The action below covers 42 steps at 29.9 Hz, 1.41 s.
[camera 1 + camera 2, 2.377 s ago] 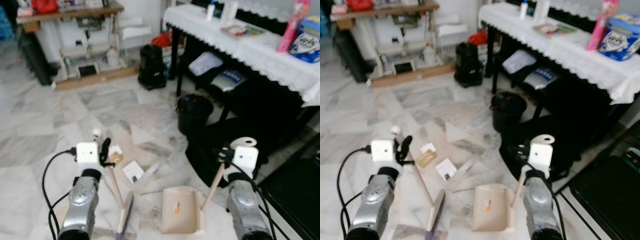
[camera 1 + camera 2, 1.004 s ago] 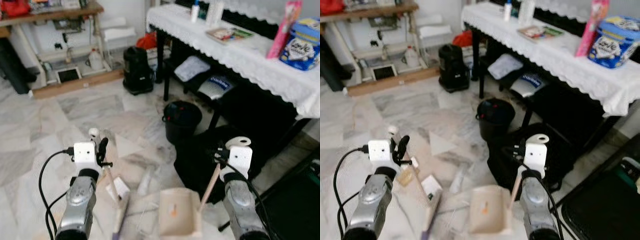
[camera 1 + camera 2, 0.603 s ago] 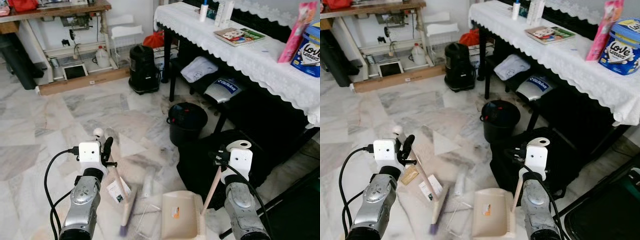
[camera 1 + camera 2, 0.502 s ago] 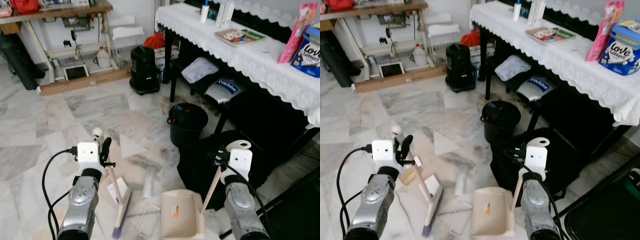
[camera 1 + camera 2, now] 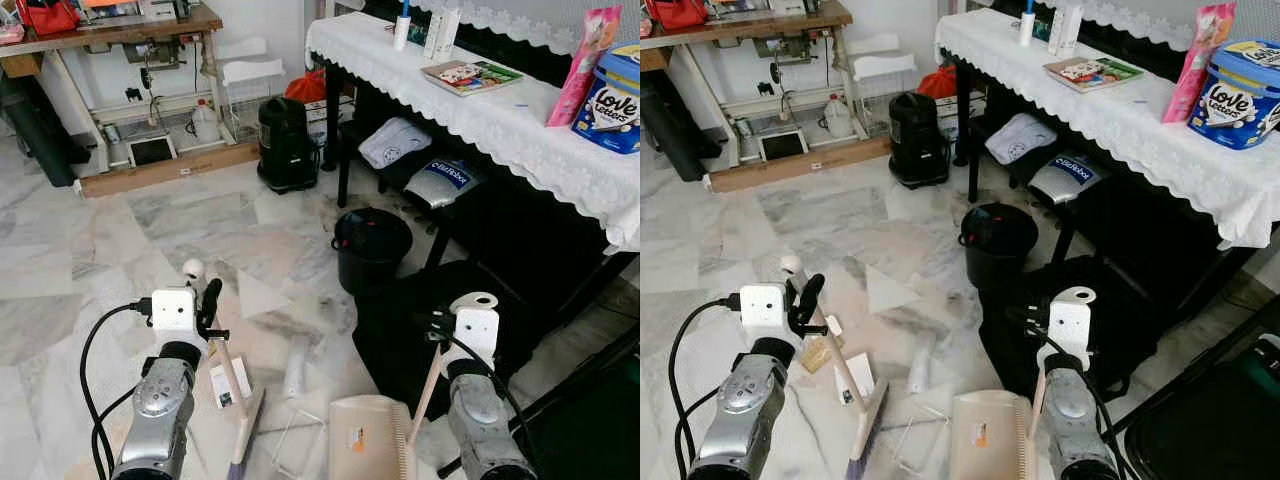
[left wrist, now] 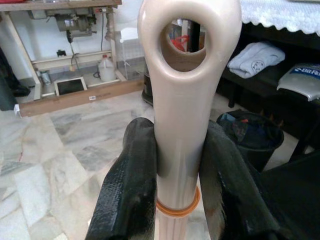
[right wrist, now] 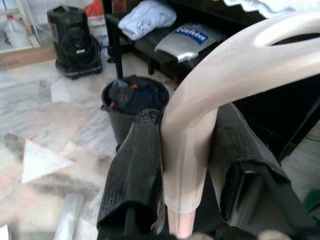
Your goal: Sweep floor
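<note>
Home, likely living room: marble floor (image 5: pixel 90 250), lace-clothed table (image 5: pixel 520 120), sewing bench (image 5: pixel 110 30)

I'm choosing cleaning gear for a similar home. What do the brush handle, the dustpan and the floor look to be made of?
Brush handle: smooth, glossy beige plastic, judging by its moulded hanging hole and soft sheen. Dustpan: matching beige plastic, apparently matte, with moulded comb teeth along one edge. Floor: polished marble or marble-look tile, grey-veined white slabs with visible joints; which of the two, I can't tell.
</note>
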Tool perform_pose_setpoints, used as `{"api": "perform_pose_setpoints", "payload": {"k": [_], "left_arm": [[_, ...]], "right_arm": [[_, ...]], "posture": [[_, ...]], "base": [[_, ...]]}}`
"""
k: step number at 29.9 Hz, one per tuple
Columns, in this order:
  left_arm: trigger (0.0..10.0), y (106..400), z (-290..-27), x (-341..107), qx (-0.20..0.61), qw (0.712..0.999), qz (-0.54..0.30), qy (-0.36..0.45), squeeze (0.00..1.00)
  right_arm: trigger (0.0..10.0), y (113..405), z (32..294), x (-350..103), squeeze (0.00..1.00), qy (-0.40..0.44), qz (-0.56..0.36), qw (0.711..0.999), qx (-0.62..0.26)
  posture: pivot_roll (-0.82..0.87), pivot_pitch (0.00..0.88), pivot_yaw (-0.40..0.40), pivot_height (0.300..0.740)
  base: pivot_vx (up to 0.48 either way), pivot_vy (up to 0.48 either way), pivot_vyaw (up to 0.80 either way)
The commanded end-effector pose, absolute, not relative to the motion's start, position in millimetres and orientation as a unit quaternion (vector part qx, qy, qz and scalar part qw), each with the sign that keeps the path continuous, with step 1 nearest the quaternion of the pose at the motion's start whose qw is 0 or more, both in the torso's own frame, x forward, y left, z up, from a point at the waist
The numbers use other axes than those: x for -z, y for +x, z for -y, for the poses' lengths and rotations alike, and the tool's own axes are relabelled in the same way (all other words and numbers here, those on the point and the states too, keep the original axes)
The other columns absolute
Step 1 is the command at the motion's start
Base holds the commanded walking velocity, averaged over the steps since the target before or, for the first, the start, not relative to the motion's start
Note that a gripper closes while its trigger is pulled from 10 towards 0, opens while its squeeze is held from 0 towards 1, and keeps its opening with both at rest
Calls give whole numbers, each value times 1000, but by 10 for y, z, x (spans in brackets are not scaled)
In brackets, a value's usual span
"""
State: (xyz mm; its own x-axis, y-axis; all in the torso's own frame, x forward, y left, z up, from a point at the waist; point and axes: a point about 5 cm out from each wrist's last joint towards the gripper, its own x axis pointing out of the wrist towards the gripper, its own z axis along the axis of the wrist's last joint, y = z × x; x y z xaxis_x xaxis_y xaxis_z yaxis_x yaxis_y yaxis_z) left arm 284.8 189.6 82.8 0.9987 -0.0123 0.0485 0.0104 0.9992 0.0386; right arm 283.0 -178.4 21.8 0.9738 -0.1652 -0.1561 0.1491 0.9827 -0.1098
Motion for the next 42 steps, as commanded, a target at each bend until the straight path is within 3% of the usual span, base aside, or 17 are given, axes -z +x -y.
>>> {"api": "perform_pose_setpoints", "payload": {"k": [1, 26, 42], "left_arm": [[10000, 2849, -1926, -923, 11, 999, 41, 27, 0], [10000, 2829, -1917, -700, 65, 995, -69, -10, 0], [10000, 2918, -1990, -737, 32, 975, -93, -200, 0]], "right_arm": [[10000, 2876, 1716, -264, 0, -51, -66, 994, 69], [10000, 2787, 1681, -128, 0, -55, -85, 993, 64], [10000, 2843, 1660, -165, 0, -52, -80, 994, 59]], "posture": [[4, 0, 9, 740], [8, 0, 24, 740], [3, 0, 25, 740]], "base": [[0, 0, 0], [0, 0, 0], [0, 0, 0]]}}
